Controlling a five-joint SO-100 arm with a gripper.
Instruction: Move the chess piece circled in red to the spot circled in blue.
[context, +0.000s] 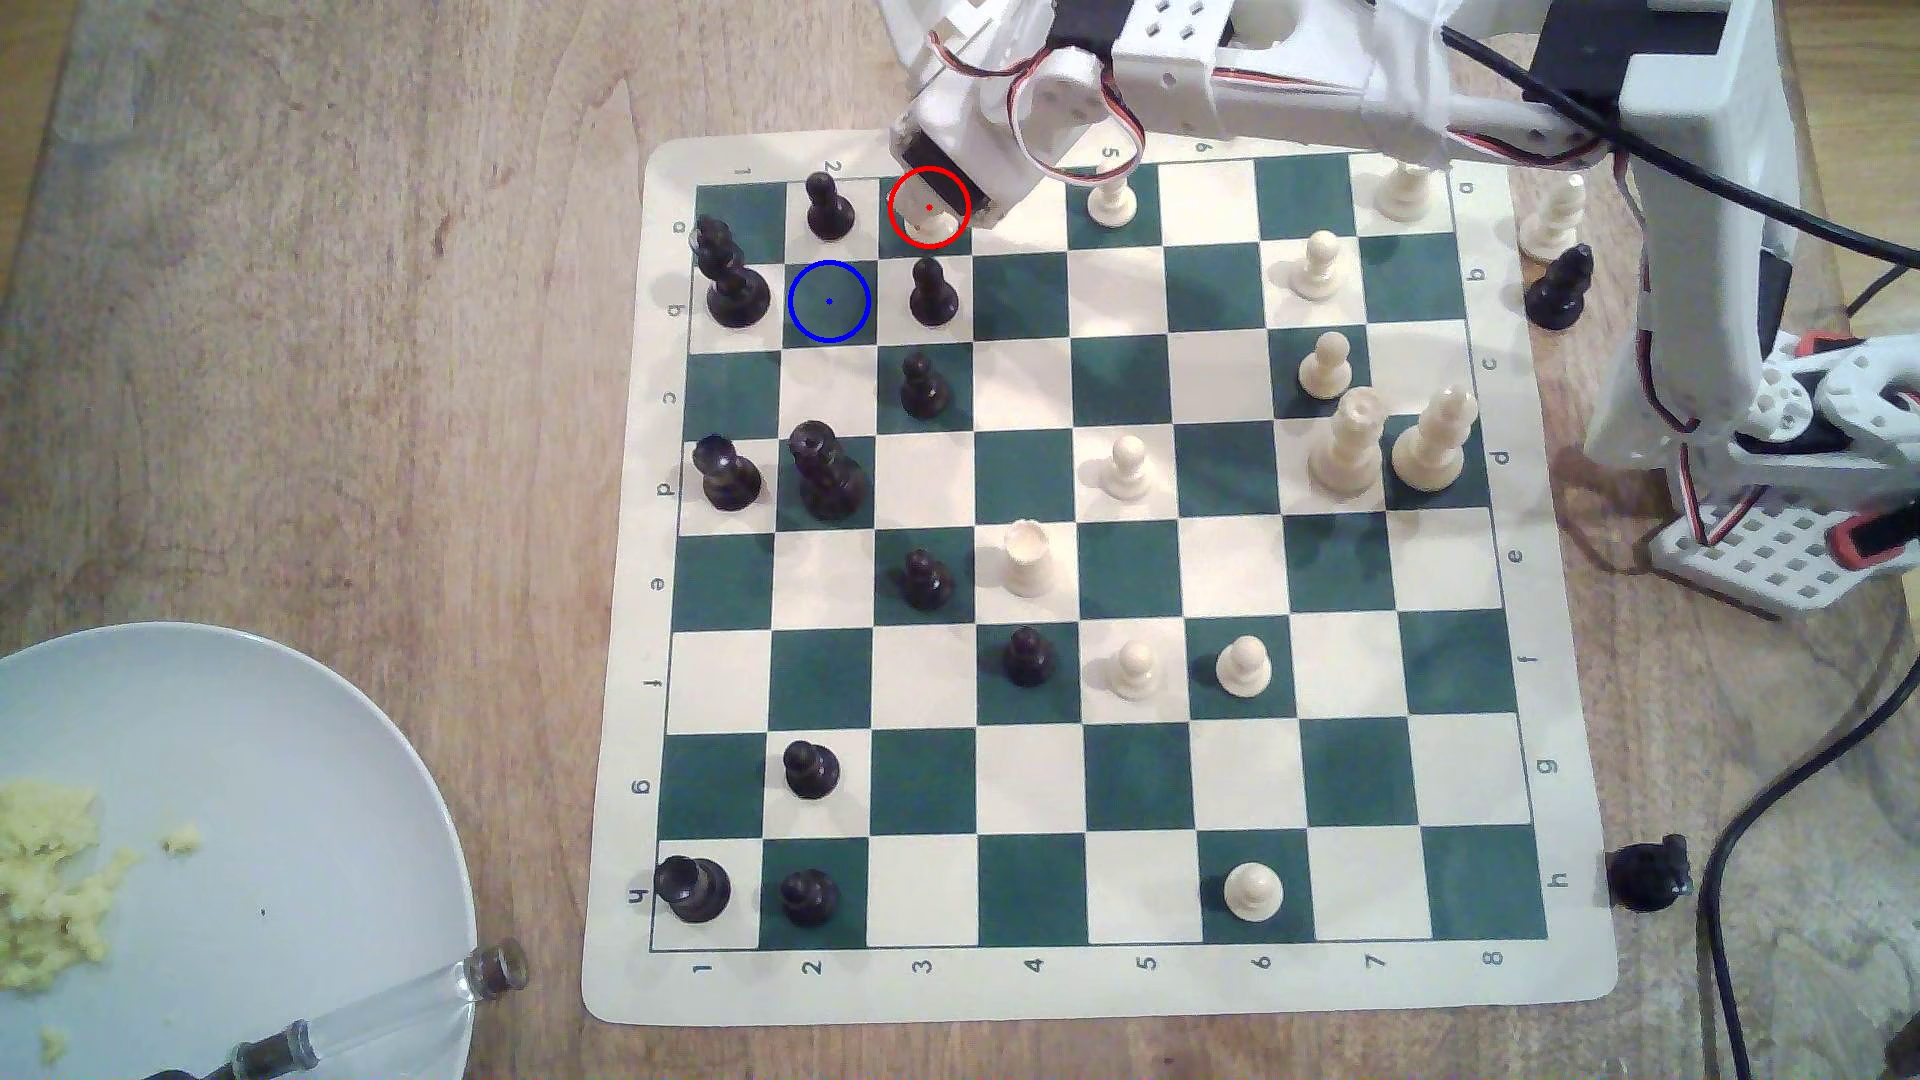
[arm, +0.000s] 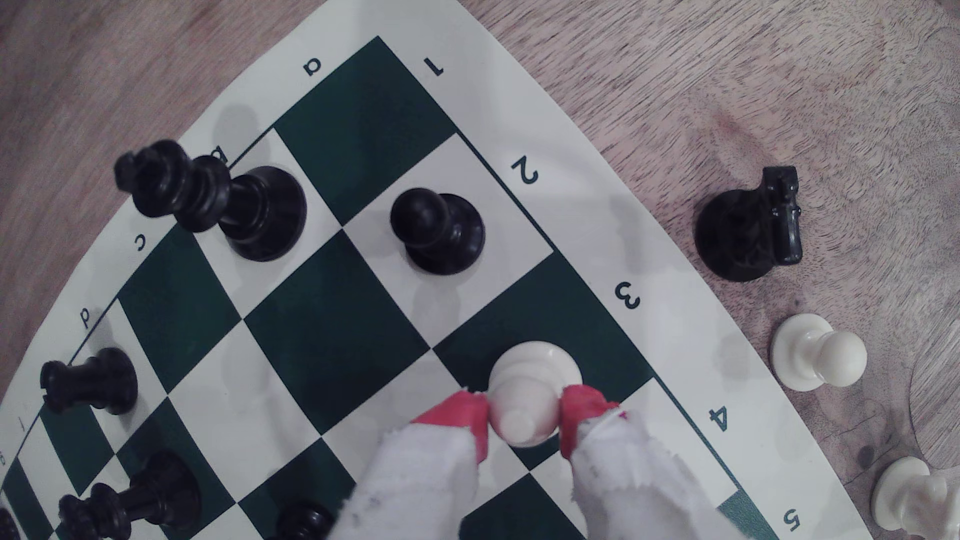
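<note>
Cream piece: your claw has it between its red fingertips, one tip pressed against each side of the piece's upper body, so the claw is closed on it. You can see the piece's round base resting on a dark green square next to the board's border by the "3" label, at the far edge of the board in the exterior view. There the red ring sits on that same square, with most of the piece hidden under the arm's wrist; whether the base is flat on the square or slightly off it, you cannot tell for sure.

Your blue-ringed square lies one step diagonally from it, toward the exterior view's left and nearer the camera. That square is bare, but it is hemmed in: a black pawn on the far side, a tall black piece to the exterior view's left, and another black pawn to its right. The white square on its near side is free.

Off the board, just past the border, a black knight and a cream pawn stand on the wood.
</note>
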